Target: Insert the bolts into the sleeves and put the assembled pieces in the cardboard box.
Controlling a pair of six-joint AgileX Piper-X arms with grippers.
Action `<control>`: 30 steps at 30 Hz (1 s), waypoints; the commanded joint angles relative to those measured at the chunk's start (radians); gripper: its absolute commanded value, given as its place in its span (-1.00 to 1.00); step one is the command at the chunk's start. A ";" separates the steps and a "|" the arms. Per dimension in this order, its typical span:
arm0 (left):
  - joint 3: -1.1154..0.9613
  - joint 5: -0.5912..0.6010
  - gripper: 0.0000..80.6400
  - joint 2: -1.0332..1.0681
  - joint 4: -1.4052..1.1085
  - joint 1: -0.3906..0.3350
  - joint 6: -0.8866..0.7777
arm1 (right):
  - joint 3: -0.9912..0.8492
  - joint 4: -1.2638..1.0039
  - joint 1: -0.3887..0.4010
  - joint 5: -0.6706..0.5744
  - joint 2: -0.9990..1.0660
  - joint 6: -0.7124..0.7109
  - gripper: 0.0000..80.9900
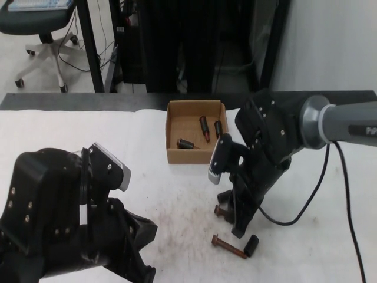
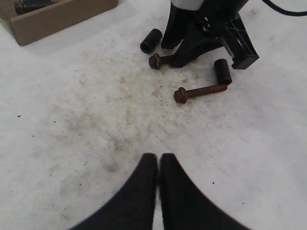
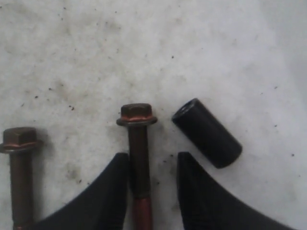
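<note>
Currently the right claw (image 3: 152, 158) is standing tip-down on the white bench surface (image 1: 70, 135), to the near right of the cardboard box (image 1: 188, 157). Its two fingers are standing partly open and are straddling the shank of a rusty bolt (image 3: 136, 115). One finger (image 3: 112, 191) is lying against the shank, and the other finger (image 3: 196, 191) is standing just apart from it, so the bolt is not being clamped. The bolt's head is projecting beyond the fingertips toward the left.

A black sleeve (image 3: 207, 132) is lying just beside that head, on its far side and apart from it. A second bolt (image 2: 199, 91) is lying on the near side of the right claw, with a second sleeve (image 2: 222, 72) just beside its tip. Three assembled pieces (image 1: 204, 127) are lying inside the box.

The left claw (image 2: 158, 155) is hovering at the near left, with its fingers pressing together and holding nothing.
</note>
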 commanded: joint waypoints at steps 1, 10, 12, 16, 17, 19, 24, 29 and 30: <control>-0.006 -0.010 -0.91 -0.013 -0.012 0.002 0.008 | 0.003 0.011 0.000 -0.007 0.020 -0.009 -0.21; -0.006 -0.010 -0.91 -0.013 -0.012 0.002 0.008 | 0.001 -0.061 0.035 0.000 0.022 -0.009 -0.21; -0.006 -0.010 -0.91 -0.013 -0.012 0.002 0.008 | 0.001 -0.088 0.049 0.000 0.022 -0.009 -0.21; -0.006 -0.010 -0.91 -0.013 -0.012 0.002 0.008 | 0.001 -0.117 0.075 0.000 0.022 -0.009 -0.21; -0.006 -0.010 -0.91 -0.013 -0.012 0.002 0.008 | 0.001 -0.117 0.080 0.000 0.026 -0.009 -0.21; -0.006 -0.010 -0.91 -0.013 -0.012 0.002 0.008 | 0.001 -0.113 0.080 0.000 0.030 -0.009 -0.21; -0.006 -0.010 -0.91 -0.013 -0.012 0.002 0.008 | 0.001 -0.102 0.080 0.029 0.031 -0.009 -0.28; -0.006 -0.010 -0.91 -0.013 -0.012 0.002 0.008 | 0.001 -0.102 0.080 0.074 0.031 0.035 -0.99; -0.006 -0.010 -0.91 -0.013 -0.012 0.002 0.008 | -0.002 -0.109 0.080 0.075 0.031 0.062 -0.98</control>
